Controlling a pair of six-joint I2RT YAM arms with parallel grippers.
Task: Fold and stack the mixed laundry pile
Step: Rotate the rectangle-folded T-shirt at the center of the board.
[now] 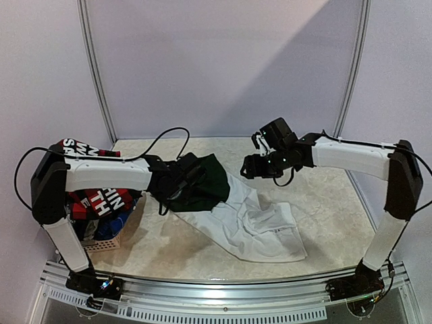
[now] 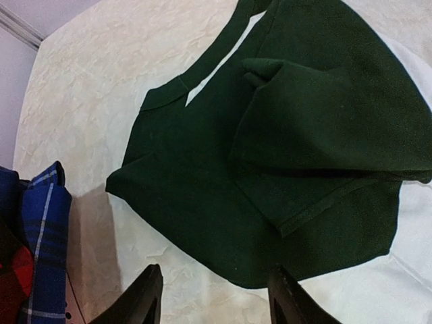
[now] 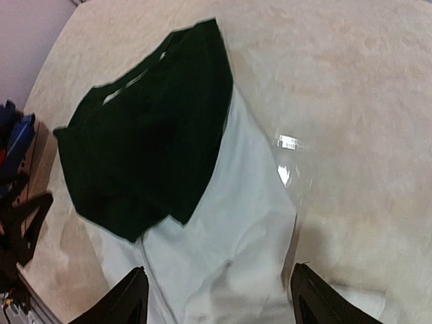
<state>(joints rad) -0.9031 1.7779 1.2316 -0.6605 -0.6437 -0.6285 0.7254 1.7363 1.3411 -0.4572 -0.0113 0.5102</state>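
A white-and-dark-green T-shirt (image 1: 250,223) lies spread on the table, its green part (image 1: 202,185) at the upper left. My left gripper (image 1: 194,177) hovers over the green part, open and empty. In the left wrist view (image 2: 216,307) the green cloth (image 2: 283,135) lies just beyond its fingertips (image 2: 145,297). My right gripper (image 1: 250,167) is open and empty above the shirt's upper right edge. In the right wrist view (image 3: 219,304) it is over the white cloth (image 3: 250,223). The rest of the pile, a red-black shirt with white lettering (image 1: 94,202) and blue plaid (image 1: 111,226), sits at the left.
A small pinkish woven basket (image 1: 108,244) at the near left holds the remaining garments, partly hidden behind my left arm. Blue plaid cloth (image 2: 44,250) shows at the left wrist view's lower left. Walls and metal rails (image 1: 94,74) enclose the back and sides.
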